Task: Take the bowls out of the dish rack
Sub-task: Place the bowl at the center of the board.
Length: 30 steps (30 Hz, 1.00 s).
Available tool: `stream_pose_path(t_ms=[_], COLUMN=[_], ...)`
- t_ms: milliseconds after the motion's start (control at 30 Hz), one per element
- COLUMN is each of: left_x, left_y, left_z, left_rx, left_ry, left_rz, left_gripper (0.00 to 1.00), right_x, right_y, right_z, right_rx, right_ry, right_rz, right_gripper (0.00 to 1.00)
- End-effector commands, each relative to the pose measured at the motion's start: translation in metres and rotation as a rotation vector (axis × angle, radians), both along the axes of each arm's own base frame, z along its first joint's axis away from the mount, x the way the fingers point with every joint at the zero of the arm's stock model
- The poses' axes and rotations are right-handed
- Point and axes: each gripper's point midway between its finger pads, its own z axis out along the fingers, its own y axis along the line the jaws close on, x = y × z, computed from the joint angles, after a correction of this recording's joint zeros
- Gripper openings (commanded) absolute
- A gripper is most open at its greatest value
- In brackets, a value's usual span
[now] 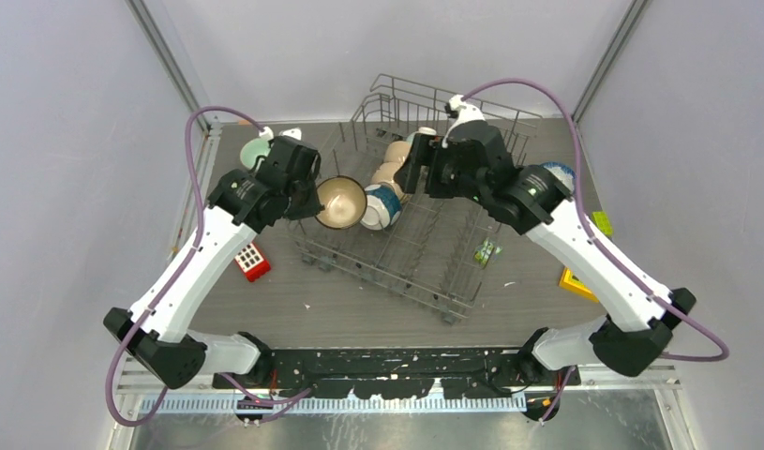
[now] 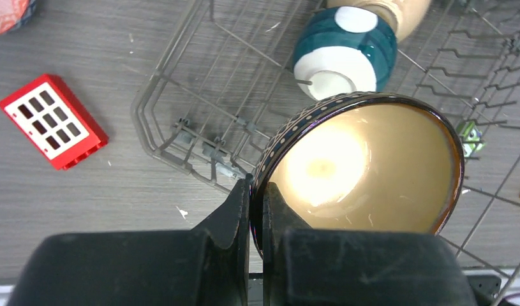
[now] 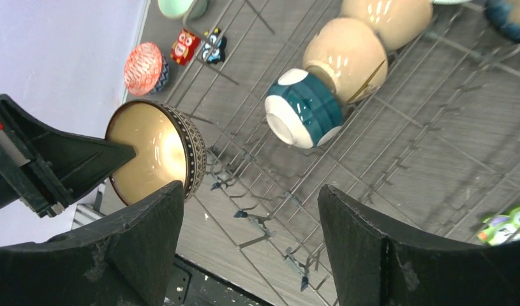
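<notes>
My left gripper (image 1: 314, 200) (image 2: 257, 191) is shut on the rim of a dark dotted bowl with a tan inside (image 1: 340, 202) (image 2: 365, 166) (image 3: 152, 153). It holds the bowl tilted above the left end of the grey wire dish rack (image 1: 434, 253) (image 2: 180, 121) (image 3: 404, 146). A teal-and-white bowl (image 1: 382, 206) (image 2: 343, 51) (image 3: 302, 108) and two tan bowls (image 1: 394, 161) (image 3: 346, 54) lean in the rack. My right gripper (image 1: 406, 169) (image 3: 251, 191) is open and empty above them. A mint bowl (image 1: 255, 152) and a red patterned bowl (image 3: 145, 67) sit on the table at the left.
A red block with dark squares on a white face (image 1: 252, 262) (image 2: 52, 121) lies left of the rack. A green owl figure (image 1: 486, 252) (image 3: 506, 223) lies by the rack's right side. A blue-white bowl (image 1: 558, 173) sits behind the right arm. A yellow piece (image 1: 576, 281) lies at the right.
</notes>
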Motion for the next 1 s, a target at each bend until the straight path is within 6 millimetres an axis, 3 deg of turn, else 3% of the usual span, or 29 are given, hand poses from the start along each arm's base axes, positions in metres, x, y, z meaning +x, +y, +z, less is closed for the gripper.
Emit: stream_pose_path(t_ms=[0, 300, 500, 967], left_x=[0.008, 0.006, 0.004, 0.003], left_y=[0.009, 0.003, 0.002, -0.002], left_z=[0.024, 0.012, 0.011, 0.005], left_rx=[-0.069, -0.09, -0.093, -0.108], left_ry=[-0.062, 0.002, 0.001, 0.013], left_rz=[0.156, 0.197, 0.194, 0.179], left_gripper=[0.0, 0.0, 0.0, 0.0], right_x=[0.0, 0.006, 0.016, 0.02], right_y=[0.031, 0.075, 0.092, 0.102], right_z=[0.003, -0.01, -0.027, -0.06], right_rx=[0.065, -0.04, -0.076, -0.174], right_ry=[0.056, 0.046, 0.072, 0.114], right_rz=[0.051, 0.089, 0.102, 0.135], right_gripper=[0.8, 0.77, 0.69, 0.47])
